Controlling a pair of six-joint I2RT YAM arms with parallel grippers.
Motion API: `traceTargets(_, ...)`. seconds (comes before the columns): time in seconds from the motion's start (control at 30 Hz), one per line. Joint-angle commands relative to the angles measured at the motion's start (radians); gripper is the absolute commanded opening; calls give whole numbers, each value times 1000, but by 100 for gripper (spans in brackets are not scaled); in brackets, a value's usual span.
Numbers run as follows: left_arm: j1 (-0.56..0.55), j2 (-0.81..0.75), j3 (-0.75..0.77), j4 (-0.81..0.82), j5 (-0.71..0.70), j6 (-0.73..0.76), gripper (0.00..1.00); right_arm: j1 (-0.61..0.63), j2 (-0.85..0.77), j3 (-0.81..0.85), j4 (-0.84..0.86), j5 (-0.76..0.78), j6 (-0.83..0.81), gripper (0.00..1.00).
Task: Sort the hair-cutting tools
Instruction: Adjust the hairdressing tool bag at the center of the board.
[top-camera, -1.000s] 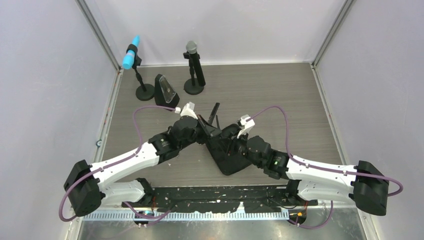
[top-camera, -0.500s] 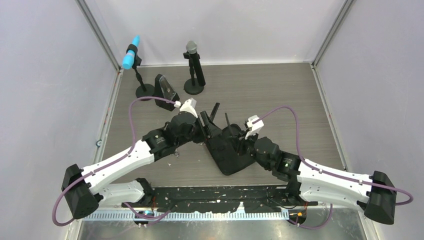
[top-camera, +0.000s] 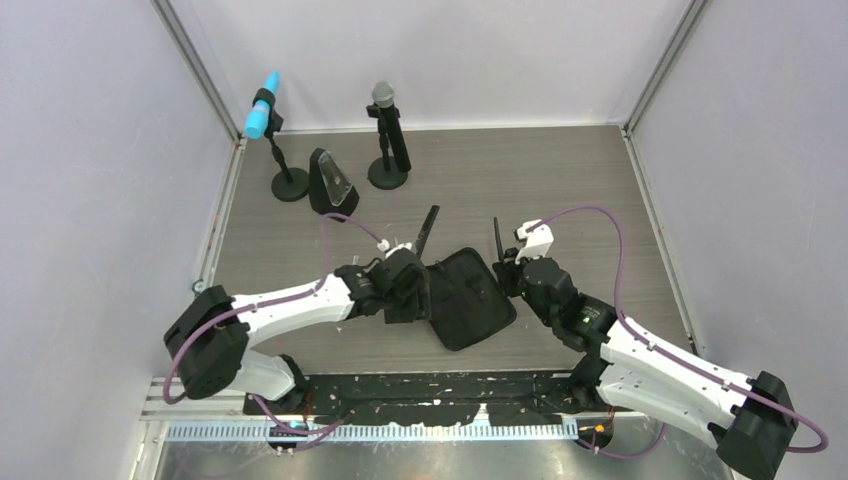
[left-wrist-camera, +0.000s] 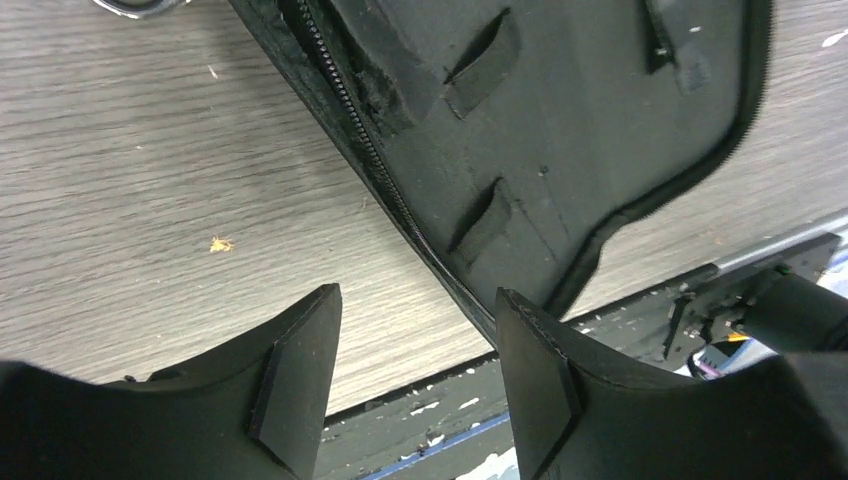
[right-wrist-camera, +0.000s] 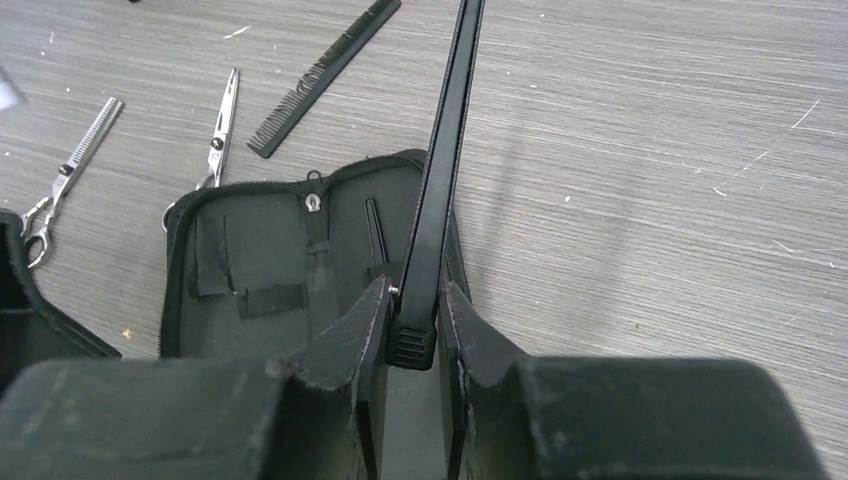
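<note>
The black pouch (top-camera: 468, 305) lies open and flat on the table. My right gripper (top-camera: 507, 272) hovers at its right edge, shut on a thin black hair clip (right-wrist-camera: 447, 160) that points away from the jaws (top-camera: 496, 238). A second clip (right-wrist-camera: 375, 232) sits inside the pouch (right-wrist-camera: 260, 250). Two silver scissors (right-wrist-camera: 72, 165) (right-wrist-camera: 222, 120) and the long black comb (right-wrist-camera: 325, 68) lie on the wood beyond the pouch; the comb (top-camera: 428, 226) also shows from above. My left gripper (top-camera: 408, 300) is open and empty at the pouch's left edge (left-wrist-camera: 415, 385), its fingers (left-wrist-camera: 300, 385) just above the wood.
Two microphones on round black bases, one blue (top-camera: 262, 108) and one grey (top-camera: 384, 100), stand at the back left. A black wedge-shaped stand (top-camera: 330, 180) sits between them. The table's near edge with its metal rail (left-wrist-camera: 700, 290) lies just past the left fingers.
The left gripper has opened, let go of the pouch and moved toward the table's near edge; the pouch now lies spread open. The right arm moved right, carrying the hair clip.
</note>
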Motion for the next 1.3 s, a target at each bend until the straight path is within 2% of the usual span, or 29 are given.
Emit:
traceTargets(0.0,-18,97,37,34,47,-40,59,-9,8,-5,24,-18,-27,5)
traceTargets(0.17,-23,176,39,88,89,-68,51,-22,-4,-19,35,-22,-41,5)
traceTargets(0.47,-22,202,74,70,88,-17,22,-32,-11,-27,24,-20,-75,5)
traceTargets(0.6,-3,204,118,-15,55,90,6,-33,-18,-13,-9,-14,-89,5)
traceTargets(0.67,25,205,152,-84,38,186,5,-33,-30,-7,-26,-15,-94,5)
traceTargets(0.8,120,239,255,-257,-25,438,9,-33,-59,-3,-50,-29,-102,5)
traceTargets(0.87,162,265,313,-328,-117,578,19,-33,-72,-4,-57,-38,-103,5)
traceTargets(1.03,220,366,475,-337,-271,791,48,-33,-85,-4,-77,-47,-110,5)
traceTargets(1.1,221,393,553,-380,-313,783,52,-33,-80,10,-98,-62,-116,5)
traceTargets(1.17,221,363,586,-417,-305,706,54,-33,-73,23,-125,-84,-124,5)
traceTargets(1.27,218,224,477,-416,-248,505,58,-33,-65,44,-159,-106,-121,5)
